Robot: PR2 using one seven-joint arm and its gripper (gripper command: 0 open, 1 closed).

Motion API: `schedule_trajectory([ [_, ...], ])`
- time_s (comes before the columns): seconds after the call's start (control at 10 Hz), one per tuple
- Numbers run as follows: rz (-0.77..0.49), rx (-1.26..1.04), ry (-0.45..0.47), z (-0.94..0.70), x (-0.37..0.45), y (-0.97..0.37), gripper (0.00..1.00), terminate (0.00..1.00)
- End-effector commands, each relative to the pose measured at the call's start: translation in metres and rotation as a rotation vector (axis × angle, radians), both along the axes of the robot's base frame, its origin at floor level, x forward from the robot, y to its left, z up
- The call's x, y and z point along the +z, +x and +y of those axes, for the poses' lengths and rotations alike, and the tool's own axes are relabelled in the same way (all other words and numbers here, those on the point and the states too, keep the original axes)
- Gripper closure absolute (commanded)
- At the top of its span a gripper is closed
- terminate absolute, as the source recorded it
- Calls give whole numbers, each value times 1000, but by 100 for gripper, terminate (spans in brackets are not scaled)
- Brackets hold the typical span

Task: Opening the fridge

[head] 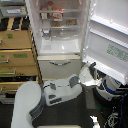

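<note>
The white fridge (pixel 59 47) stands at top center with its large upper door (pixel 107 35) swung wide open toward the exterior view's right. This shows the lit shelves with food inside and the door's inner racks. A green-printed label (pixel 117 51) sits low on the door. Below the open compartment is a drawer with a curved silver handle (pixel 60 63). My arm (pixel 60 91) reaches from the lower left toward the door's bottom corner. My gripper (pixel 92 69) is right at the door's lower inner edge. It is too blurred to tell how the jaws stand or whether they hold the door.
A tan wooden drawer cabinet (pixel 17 55) stands on the exterior view's left, close beside the fridge. A white and blue object (pixel 109 87) with cables sits under the open door at lower right. The floor (pixel 95 112) is dark.
</note>
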State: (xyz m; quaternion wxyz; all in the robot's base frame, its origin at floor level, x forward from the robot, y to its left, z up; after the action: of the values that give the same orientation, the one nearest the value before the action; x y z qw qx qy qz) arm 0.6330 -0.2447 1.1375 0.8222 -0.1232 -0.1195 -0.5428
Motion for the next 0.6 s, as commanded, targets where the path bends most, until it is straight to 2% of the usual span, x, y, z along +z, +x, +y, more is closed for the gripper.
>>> schedule_trajectory([
  [0.1,4,393,-44,428,-122,-60,0,0],
  [0.2,-7,416,-52,449,-128,-73,0,0],
  [0.3,-44,463,-105,495,-143,-106,0,0],
  [0.6,-55,518,-98,529,-168,-125,0,0],
])
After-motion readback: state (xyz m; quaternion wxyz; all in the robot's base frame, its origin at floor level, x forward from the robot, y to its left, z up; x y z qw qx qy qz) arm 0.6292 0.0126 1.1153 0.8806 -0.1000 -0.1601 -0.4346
